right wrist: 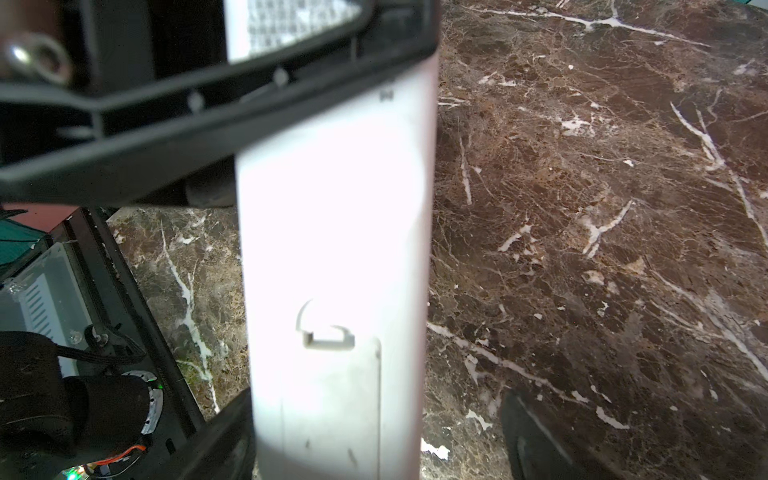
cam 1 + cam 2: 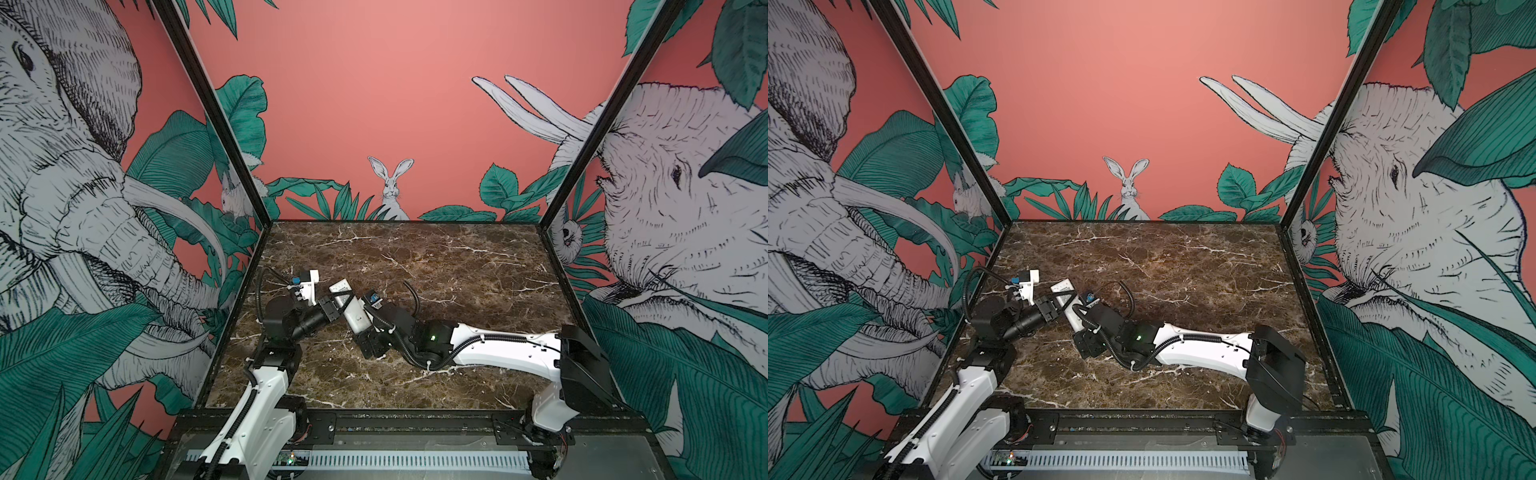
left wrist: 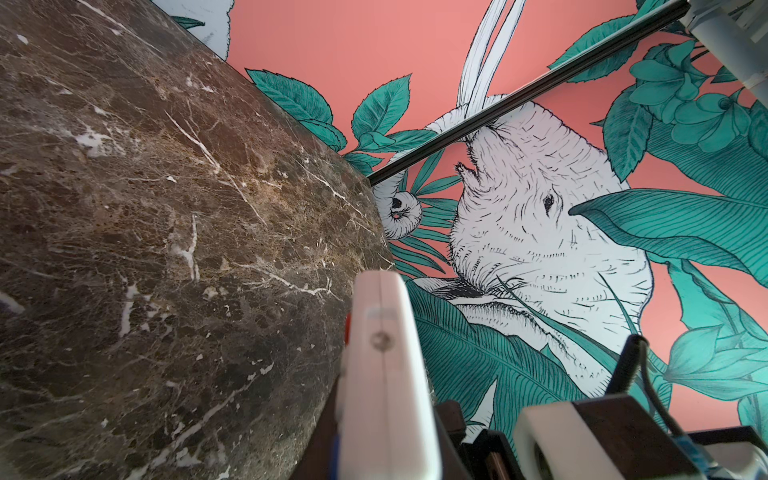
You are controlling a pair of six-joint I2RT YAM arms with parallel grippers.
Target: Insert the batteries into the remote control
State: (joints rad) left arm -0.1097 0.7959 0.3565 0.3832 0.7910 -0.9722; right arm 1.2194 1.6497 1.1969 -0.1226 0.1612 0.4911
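The remote control (image 2: 356, 316) is a long white bar held slanting above the marble table. In both top views my left gripper (image 2: 340, 302) is shut across its upper half. The left wrist view shows the remote control (image 3: 386, 365) edge-on, with a dark finger (image 3: 451, 419) against each flat face. In the right wrist view its plain back and closed battery cover (image 1: 332, 395) face the camera. My right gripper (image 1: 380, 451) is open around its lower end. One finger (image 1: 226, 436) lies along one edge and the other finger (image 1: 536, 436) stands well clear. The batteries are out of view.
The brown marble table (image 2: 457, 270) is boxed in by black frame posts (image 2: 232, 137) and printed walls on three sides. The right arm (image 2: 498, 349) stretches low across the front right. The left arm's base (image 2: 266, 386) stands at the front left.
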